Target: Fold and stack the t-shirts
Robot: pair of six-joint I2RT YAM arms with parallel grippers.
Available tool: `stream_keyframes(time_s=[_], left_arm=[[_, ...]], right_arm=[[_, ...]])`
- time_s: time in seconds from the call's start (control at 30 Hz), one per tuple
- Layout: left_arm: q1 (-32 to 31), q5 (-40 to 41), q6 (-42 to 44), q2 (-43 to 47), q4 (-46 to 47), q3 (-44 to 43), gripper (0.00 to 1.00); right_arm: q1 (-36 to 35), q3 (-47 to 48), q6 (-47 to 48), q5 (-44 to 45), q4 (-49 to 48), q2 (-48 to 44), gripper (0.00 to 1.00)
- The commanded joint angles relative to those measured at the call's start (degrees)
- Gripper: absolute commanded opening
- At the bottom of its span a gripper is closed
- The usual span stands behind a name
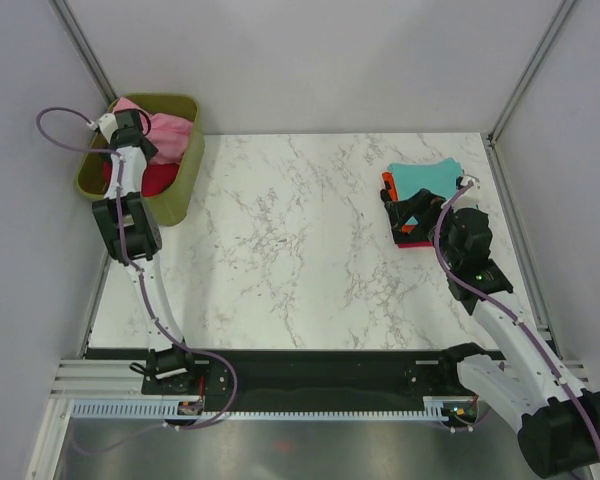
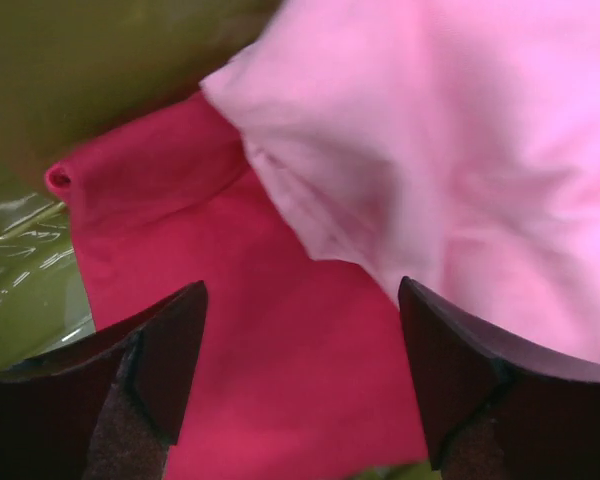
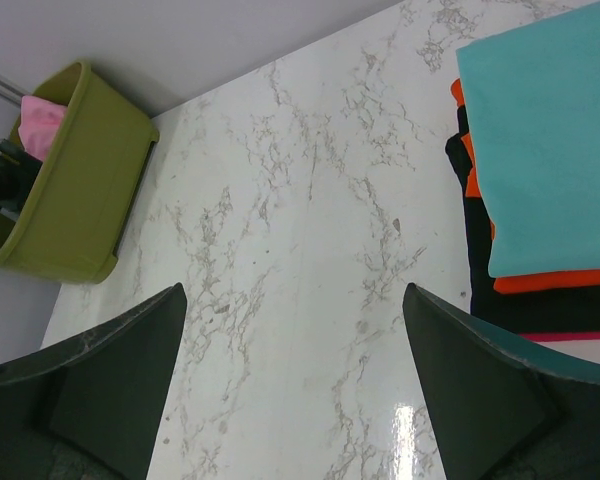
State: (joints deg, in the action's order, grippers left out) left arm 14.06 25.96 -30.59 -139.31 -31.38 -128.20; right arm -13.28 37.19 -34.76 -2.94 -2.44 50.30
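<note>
A light pink t-shirt [image 1: 167, 127] [image 2: 460, 150] lies crumpled over a crimson red t-shirt [image 1: 158, 180] [image 2: 260, 330] inside the olive-green basket [image 1: 186, 170]. My left gripper [image 1: 130, 135] [image 2: 302, 284] is down in the basket, open, its fingers straddling the crimson cloth just left of the pink one. At the right of the table sits a folded stack with the teal t-shirt [image 1: 425, 178] [image 3: 550, 140] on top, then orange [image 3: 540, 282], black [image 3: 480, 250] and magenta [image 3: 580, 340] ones. My right gripper [image 1: 410, 215] [image 3: 294, 288] hovers open beside the stack's near left corner, holding nothing.
The basket [image 3: 80, 200] stands at the table's far left corner against the grey wall. White marble tabletop [image 1: 300, 240] stretches between basket and stack. Grey walls close in on three sides.
</note>
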Motion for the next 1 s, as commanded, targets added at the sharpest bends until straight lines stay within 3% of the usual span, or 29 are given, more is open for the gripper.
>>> stream_keyframes(time_s=[0.0, 0.03, 0.13, 0.17, 0.53, 0.7, 0.77, 0.8, 0.83, 0.93, 0.97], left_arm=[[0.7, -1.52, 2.03, -1.67, -0.62, -3.98, 0.76], [0.7, -1.87, 2.11, -1.93, -0.62, -4.33, 0.5], [0.53, -2.75, 1.15, -0.19, -0.53, -3.9, 0.07], [0.35, -2.84, 0.1, 2.0, -0.27, -2.77, 0.02], [-6.06, -4.16, -0.44, 20.98, 2.37, -0.91, 0.02], [-6.33, -5.21, -0.35, 25.31, 2.64, -0.73, 0.02], [-6.33, -4.69, 0.52, 25.05, 2.55, -0.47, 0.19], [-6.42, -3.73, 0.7, 24.61, 2.63, -0.38, 0.34], [-6.33, -3.11, 0.88, 24.09, 2.64, -0.3, 0.59], [-6.24, -0.47, 2.81, 20.84, 2.72, -0.82, 0.8], [-6.24, 0.23, 3.95, 19.7, 3.07, -1.0, 0.83]], right_arm=[[0.01, -0.1, -0.92, 0.39, -2.05, -0.47, 0.98], [0.01, -0.1, -1.01, 0.3, -2.05, -0.56, 0.98], [0.01, -0.19, -1.01, -0.14, -2.22, -0.21, 0.98], [0.09, -0.1, -1.01, -0.22, -2.31, -0.12, 0.98], [0.09, 0.16, -0.48, 0.3, -2.13, 0.76, 0.98], [-0.08, 0.25, -0.48, -0.05, -2.05, 0.85, 0.98], [0.01, 0.25, -0.48, 0.04, -2.05, 0.76, 0.98], [0.09, 0.16, -0.39, 0.13, -2.05, 0.85, 0.98], [0.01, 0.25, -0.39, 0.13, -2.05, 0.94, 0.98], [0.01, 0.25, -0.48, -0.13, -2.05, 1.2, 0.98], [0.01, 0.34, -0.39, -0.14, -2.05, 1.2, 0.98]])
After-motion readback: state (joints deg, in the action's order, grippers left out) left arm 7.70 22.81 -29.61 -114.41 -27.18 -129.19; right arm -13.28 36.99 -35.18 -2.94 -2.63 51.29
